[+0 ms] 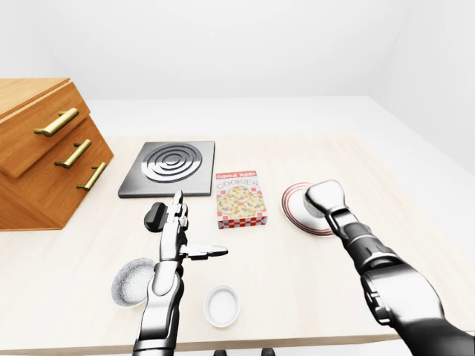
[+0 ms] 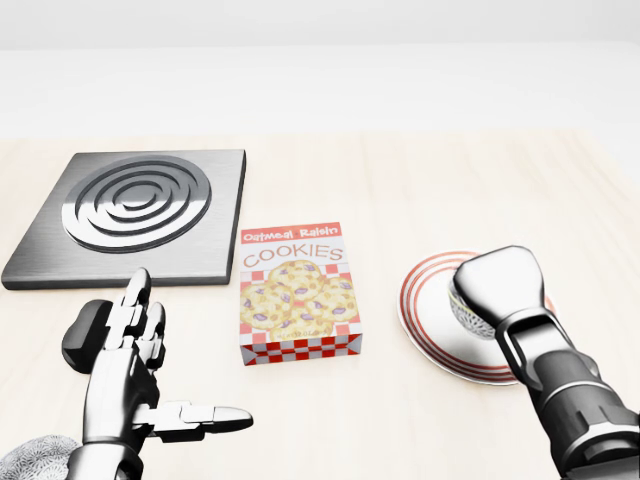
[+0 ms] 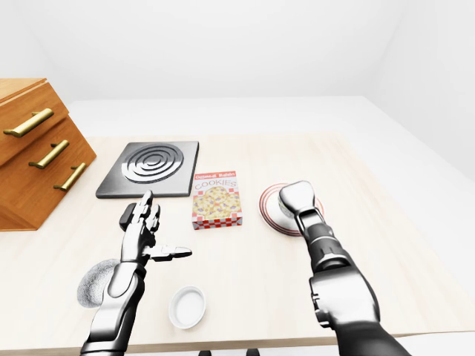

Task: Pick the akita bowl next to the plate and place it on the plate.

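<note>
Right hand (image 2: 497,290) is over the red-rimmed plate (image 2: 430,320) by the bench's right edge, closed around the akita bowl (image 2: 468,312); left hand (image 2: 140,375) hovers spread open, empty.

bare table (image 2: 400,440) between cookie box (image 2: 296,292) and plate (image 2: 425,310)

Plain white walls (image 1: 245,44) all round, meeting a pale floor (image 1: 415,126) beyond the far edge. Pale wood worktop (image 1: 312,267) across the middle, evenly and softly lit. Wooden drawer cabinet (image 1: 37,156) at left-eye view's left, tilted, with three brass handles (image 1: 56,122). No hard shadows anywhere.
</note>
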